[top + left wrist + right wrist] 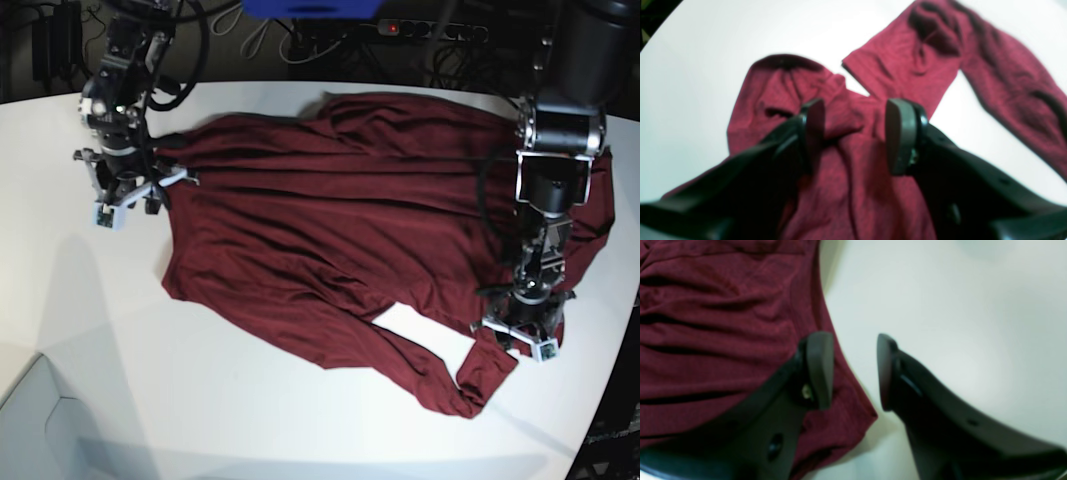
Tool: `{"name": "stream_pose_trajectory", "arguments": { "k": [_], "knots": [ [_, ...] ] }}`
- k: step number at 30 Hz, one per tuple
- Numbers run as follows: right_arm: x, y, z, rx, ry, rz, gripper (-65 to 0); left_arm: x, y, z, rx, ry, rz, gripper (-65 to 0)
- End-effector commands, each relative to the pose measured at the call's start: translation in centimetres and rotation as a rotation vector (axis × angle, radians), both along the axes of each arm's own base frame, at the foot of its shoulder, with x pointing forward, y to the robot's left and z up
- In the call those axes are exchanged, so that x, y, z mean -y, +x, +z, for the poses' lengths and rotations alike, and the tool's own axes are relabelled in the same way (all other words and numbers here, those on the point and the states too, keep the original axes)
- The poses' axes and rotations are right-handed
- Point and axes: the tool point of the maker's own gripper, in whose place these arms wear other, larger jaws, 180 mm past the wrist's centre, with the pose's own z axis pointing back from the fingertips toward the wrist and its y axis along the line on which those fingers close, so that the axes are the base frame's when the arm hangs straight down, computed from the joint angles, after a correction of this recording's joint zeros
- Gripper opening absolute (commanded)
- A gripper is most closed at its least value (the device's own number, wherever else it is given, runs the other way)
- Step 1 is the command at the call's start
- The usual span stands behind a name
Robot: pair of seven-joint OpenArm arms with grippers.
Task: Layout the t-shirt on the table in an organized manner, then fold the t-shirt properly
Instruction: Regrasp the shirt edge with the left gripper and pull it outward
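T-shirt (330, 210) wrinkled on table (150, 380) — left tool (855, 133), right tool (855, 370) agape, empty.

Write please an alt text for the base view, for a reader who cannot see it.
A dark maroon t-shirt lies spread but wrinkled on a white table. The right gripper hangs open at its left edge, the left gripper open at its right end.

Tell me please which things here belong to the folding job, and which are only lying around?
Belong to the job:
t-shirt
table
left gripper, open over the cloth
right gripper, open at the shirt's edge

Only lying around:
power strip
cables behind the table
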Motion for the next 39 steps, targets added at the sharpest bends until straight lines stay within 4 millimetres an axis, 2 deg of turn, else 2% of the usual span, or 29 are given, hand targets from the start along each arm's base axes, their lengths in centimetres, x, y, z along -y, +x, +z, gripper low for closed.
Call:
{"name": "stream_pose_trajectory", "arguments": {
  "k": [1,5,15,26,30,32,35,37,39],
  "knots": [
    [0.1,0.6,1.0,0.042,-0.008,-0.001,-42.1,-0.9,1.6,3.0,0.08,0.019,0.011,-36.5],
    [0.1,0.7,1.0,0.044,-0.008,-0.001,-42.1,-1.9,1.5,3.3,0.081,0.026,0.023,-36.5],
    [0.1,0.5,0.9,0.039,-0.008,-0.001,-42.1,-2.2,1.4,3.3,0.082,0.038,0.024,-36.2],
    [0.4,0.3,0.9,0.037,-0.01,-0.008,-42.1,-2.8,-1.0,-0.3,-0.002,0.031,0.044,-36.5],
    [0.4,0.3,0.8,0.035,-0.01,-0.008,-42.2,-2.7,-1.0,-0.3,-0.001,0.031,0.043,-37.0],
    [0.4,0.3,0.8,0.035,-0.01,-0.008,-42.2,-2.7,-0.8,0.0,0.008,0.032,0.04,-41.8],
    [0.5,0.3,0.8,0.035,-0.013,-0.008,-42.2,-3.1,-0.7,0.4,0.015,0.035,0.046,-55.4],
    [0.5,0.3,0.8,0.035,-0.013,-0.008,-42.2,-4.4,-0.6,1.3,0.035,0.033,0.075,-65.0],
    [0.5,0.3,0.8,0.034,-0.014,-0.008,-42.3,-5.3,-0.4,2.5,0.071,0.02,0.1,-64.6]
  ]
}}
